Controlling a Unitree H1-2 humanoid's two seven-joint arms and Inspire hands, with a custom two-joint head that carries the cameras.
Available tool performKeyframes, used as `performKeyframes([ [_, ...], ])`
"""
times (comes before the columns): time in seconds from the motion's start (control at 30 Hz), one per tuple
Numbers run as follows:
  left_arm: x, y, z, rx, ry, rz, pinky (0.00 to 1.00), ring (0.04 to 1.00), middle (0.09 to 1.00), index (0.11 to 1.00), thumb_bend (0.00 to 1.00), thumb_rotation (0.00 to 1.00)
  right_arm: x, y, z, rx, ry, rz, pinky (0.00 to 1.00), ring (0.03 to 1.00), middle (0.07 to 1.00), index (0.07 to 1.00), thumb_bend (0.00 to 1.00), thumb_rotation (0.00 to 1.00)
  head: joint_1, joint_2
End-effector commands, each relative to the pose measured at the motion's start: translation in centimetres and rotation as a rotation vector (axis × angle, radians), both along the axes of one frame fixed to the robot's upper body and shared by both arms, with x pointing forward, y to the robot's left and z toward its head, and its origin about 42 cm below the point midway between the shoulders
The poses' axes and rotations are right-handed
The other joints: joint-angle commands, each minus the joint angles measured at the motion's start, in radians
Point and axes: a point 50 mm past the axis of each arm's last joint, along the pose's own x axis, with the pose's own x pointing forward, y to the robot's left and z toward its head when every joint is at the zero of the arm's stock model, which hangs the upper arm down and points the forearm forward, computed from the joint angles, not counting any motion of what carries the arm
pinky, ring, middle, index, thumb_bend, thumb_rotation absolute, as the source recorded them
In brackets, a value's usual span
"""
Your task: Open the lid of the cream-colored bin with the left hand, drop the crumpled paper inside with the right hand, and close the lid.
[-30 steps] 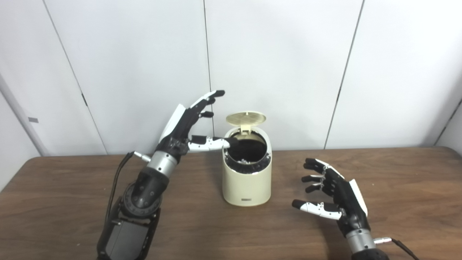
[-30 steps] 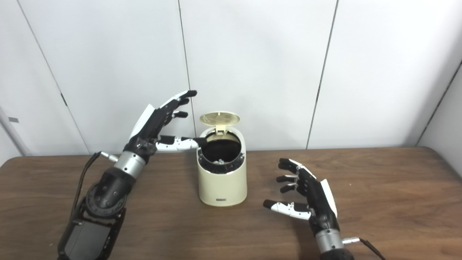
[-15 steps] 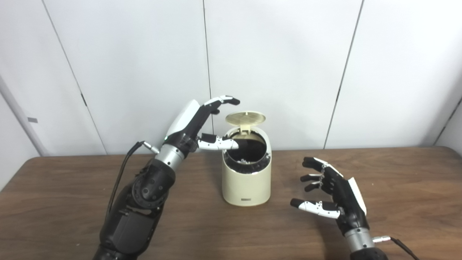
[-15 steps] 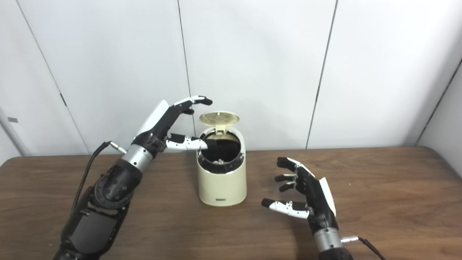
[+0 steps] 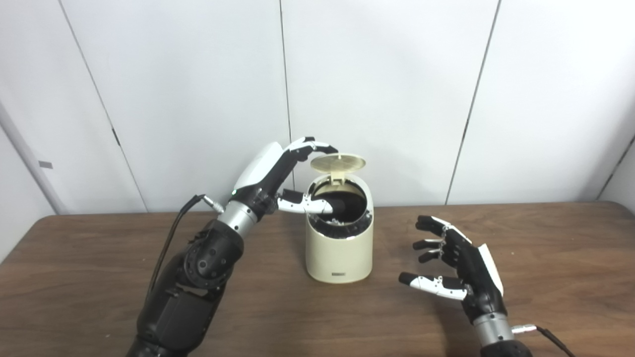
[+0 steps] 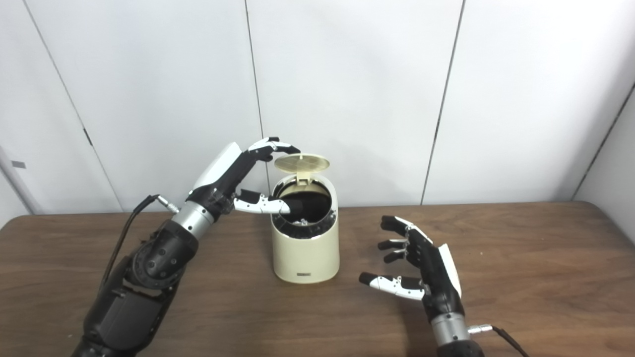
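White wall panels behind, brown table (image 5: pixel 99 277) in front. Bin (image 5: pixel 339 248) stands mid-table, lid (image 5: pixel 338 161) flipped up on its rear hinge, dark opening showing. Left hand (image 5: pixel 278 176) is at the bin's left rim, fingers (image 5: pixel 317 145) curled over the lid's left edge, thumb reaching into the opening; it holds nothing, fingers apart. Right hand (image 5: pixel 461 270) hovers low over the table right of the bin, fingers spread, empty. No paper visible on the table; something pale sits inside the bin but too small to tell. Likely step: closing the lid. Next move calls for thumb clear of the opening, then fingers pressing the lid down until it seats.
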Motion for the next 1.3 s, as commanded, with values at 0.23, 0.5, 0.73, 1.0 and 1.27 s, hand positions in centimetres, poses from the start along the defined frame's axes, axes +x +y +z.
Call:
performKeyframes([
  [0.23,-0.2,0.1,2.6,0.011,-0.09,-0.051,0.9,1.0,0.842,0.785,0.93,0.39,0.4,0.6,2.3,0.003,-0.082,0.006,0.5,0.617,0.77,0.753,0.77,0.05,-0.004,0.006],
  [0.5,-0.8,0.3,2.5,0.063,-0.11,-0.061,0.85,0.985,0.813,0.763,0.93,0.39,0.4,0.8,2.4,-0.001,-0.084,0.006,0.5,0.621,0.771,0.751,0.77,0.06,-0.008,0.011],
  [0.73,-1.4,0.6,2.3,0.094,-0.124,-0.063,0.86,0.988,0.816,0.774,0.92,0.38,0.4,0.8,2.5,-0.002,-0.085,0.007,0.5,0.623,0.772,0.752,0.77,0.06,-0.008,0.018],
  [1.0,-1.7,1.0,2.4,0.129,-0.136,-0.057,0.86,0.993,0.82,0.783,0.94,0.4,0.4,0.9,2.6,0.007,-0.087,0.009,0.52,0.624,0.768,0.756,0.78,0.1,-0.009,0.025],
  [1.27,-2.2,1.1,2.0,0.147,-0.135,-0.058,0.84,0.989,0.818,0.783,0.94,0.39,0.3,1.0,2.7,-0.001,-0.088,0.013,0.52,0.62,0.769,0.757,0.78,0.09,-0.011,0.032],
])
